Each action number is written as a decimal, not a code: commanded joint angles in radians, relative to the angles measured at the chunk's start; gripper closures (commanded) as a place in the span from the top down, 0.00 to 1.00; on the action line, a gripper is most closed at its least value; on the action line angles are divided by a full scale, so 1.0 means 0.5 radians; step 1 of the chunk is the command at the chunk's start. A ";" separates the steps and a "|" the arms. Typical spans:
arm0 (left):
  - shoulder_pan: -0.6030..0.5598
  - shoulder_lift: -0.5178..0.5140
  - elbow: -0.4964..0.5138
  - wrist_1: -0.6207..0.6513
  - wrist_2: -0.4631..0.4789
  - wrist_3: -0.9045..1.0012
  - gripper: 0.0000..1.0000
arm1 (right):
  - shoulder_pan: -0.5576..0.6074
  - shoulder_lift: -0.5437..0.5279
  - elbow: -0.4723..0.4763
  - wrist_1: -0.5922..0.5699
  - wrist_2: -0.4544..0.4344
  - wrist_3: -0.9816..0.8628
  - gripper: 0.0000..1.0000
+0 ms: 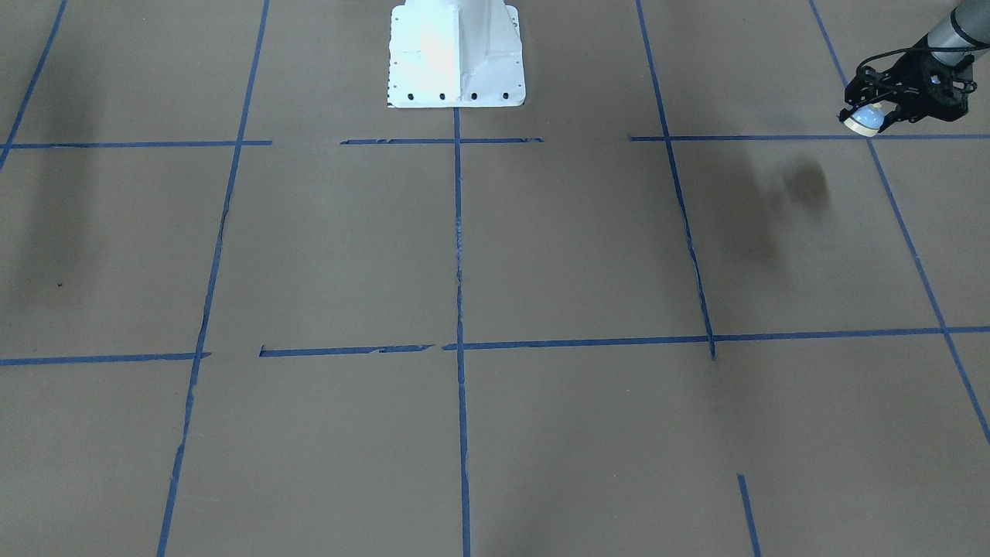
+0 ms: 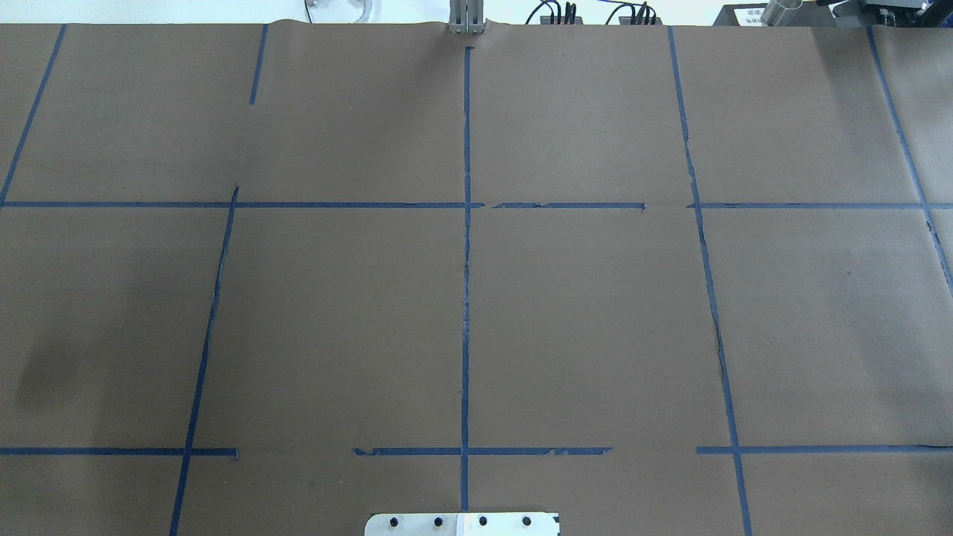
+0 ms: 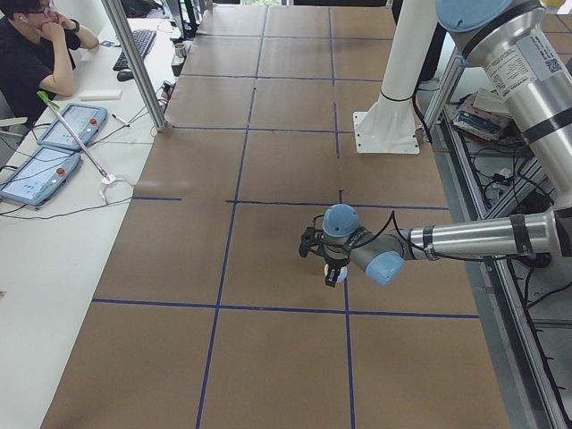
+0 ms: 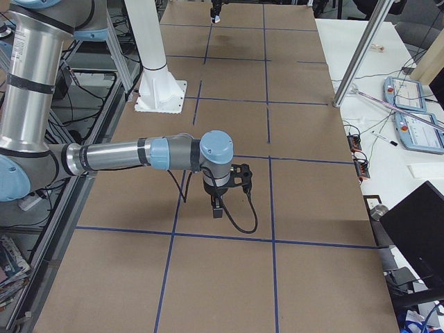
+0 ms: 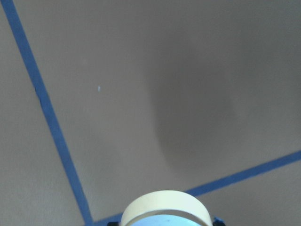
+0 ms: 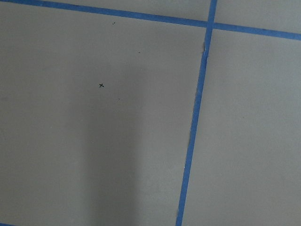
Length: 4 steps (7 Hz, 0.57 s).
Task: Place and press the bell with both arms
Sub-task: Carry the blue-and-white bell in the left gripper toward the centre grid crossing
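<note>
The left gripper (image 1: 872,114) is pinching the bell (image 1: 862,121) by its dome and holding it off the table (image 1: 541,255) at two o'clock in the front-facing view, probably for placing, while the right gripper (image 4: 218,205), whose jaw state I cannot tell, is hanging free, likely for pressing.

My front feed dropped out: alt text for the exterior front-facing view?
The left tool holds the bell above the table at the view's top right, its shadow on the paper below. A white pedestal stands top centre.
</note>
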 commanded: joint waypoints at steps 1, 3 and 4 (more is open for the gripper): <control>-0.013 -0.241 -0.052 0.077 -0.007 -0.277 0.03 | 0.000 -0.002 -0.003 0.000 0.000 0.000 1.00; -0.010 -0.612 -0.079 0.435 -0.010 -0.385 0.03 | 0.000 -0.008 -0.003 -0.003 0.003 0.003 1.00; -0.001 -0.820 -0.083 0.604 -0.010 -0.474 0.03 | 0.000 -0.012 -0.003 0.000 0.003 0.006 1.00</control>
